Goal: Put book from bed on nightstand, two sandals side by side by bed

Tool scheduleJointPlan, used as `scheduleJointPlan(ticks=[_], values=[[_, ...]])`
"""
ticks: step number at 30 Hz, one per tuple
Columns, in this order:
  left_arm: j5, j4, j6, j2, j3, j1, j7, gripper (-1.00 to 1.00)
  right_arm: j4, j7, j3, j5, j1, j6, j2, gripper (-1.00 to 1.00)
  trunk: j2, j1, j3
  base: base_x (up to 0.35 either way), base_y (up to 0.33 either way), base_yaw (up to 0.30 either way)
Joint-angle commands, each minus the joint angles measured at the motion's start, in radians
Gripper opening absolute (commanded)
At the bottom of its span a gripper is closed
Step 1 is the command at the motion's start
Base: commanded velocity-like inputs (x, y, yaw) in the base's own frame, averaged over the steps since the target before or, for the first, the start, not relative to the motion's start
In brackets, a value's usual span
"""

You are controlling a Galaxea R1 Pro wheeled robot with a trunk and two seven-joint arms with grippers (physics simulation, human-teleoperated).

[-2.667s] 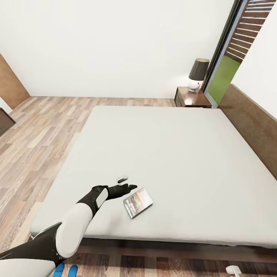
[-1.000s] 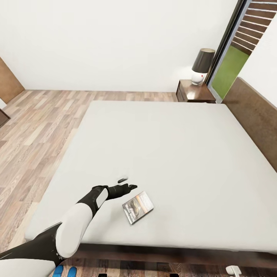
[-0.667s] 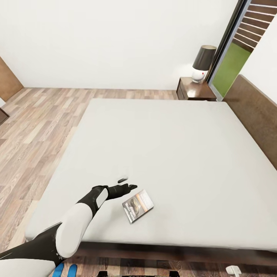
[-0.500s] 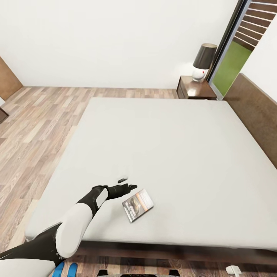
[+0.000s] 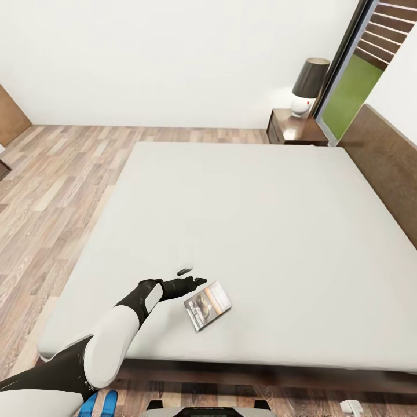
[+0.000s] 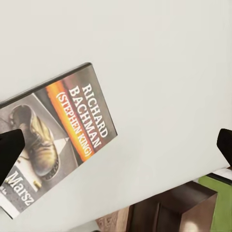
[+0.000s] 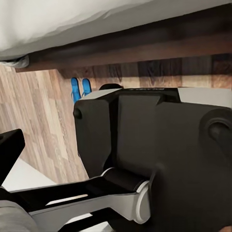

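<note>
- Far left of head view: wood-plank floor (image 5: 52, 191), light and brown boards, runs up to a plain white wall (image 5: 174, 58). Brown panel at the left edge, prob. a door.
- Lower left corner: two blue sandals (image 5: 98, 403) on the floor side by side, just beside the bed's near edge, partly cut off by the frame. Same pair in right wrist view (image 7: 80, 88), next to the dark bed frame.
- Left arm reaches from lower left over the mattress; left gripper (image 5: 191, 275) open, fingers spread, holding nothing, hovering just beside the book.
- Book (image 5: 207, 304) lies flat, cover up, near the bed's near edge, lower centre. Left wrist view: book (image 6: 55, 133) with orange band, "Richard Bachman" lettering, boot pic; one dark fingertip (image 6: 9, 150) at each side of that frame, well apart.
- Bed (image 5: 243, 231): plain light-grey mattress, fills the centre; dark frame along the bottom.
- Upper right: nightstand (image 5: 295, 128), dark glossy wood, w/ lamp (image 5: 308, 86), dark shade, white base.
- Right edge: brown headboard (image 5: 385, 156); green strip and slats above it.
- Right gripper: can't tell its state.
</note>
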Motion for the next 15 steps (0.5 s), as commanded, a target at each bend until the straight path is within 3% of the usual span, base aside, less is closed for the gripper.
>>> scheduleJointPlan(ticks=[1,15], values=[[-0.010,-0.003,0.007,-0.001,0.009,0.000,-0.005,1.00,0.001,0.003,0.002,-0.006,-0.001,0.002,0.000,1.00,-0.002,0.000,-0.003,0.000,0.000,0.000],[-0.011,-0.003,0.007,-0.001,0.009,0.000,-0.005,1.00,0.001,0.004,0.002,-0.006,-0.001,0.003,0.000,1.00,-0.002,0.000,-0.025,0.000,0.000,0.000]])
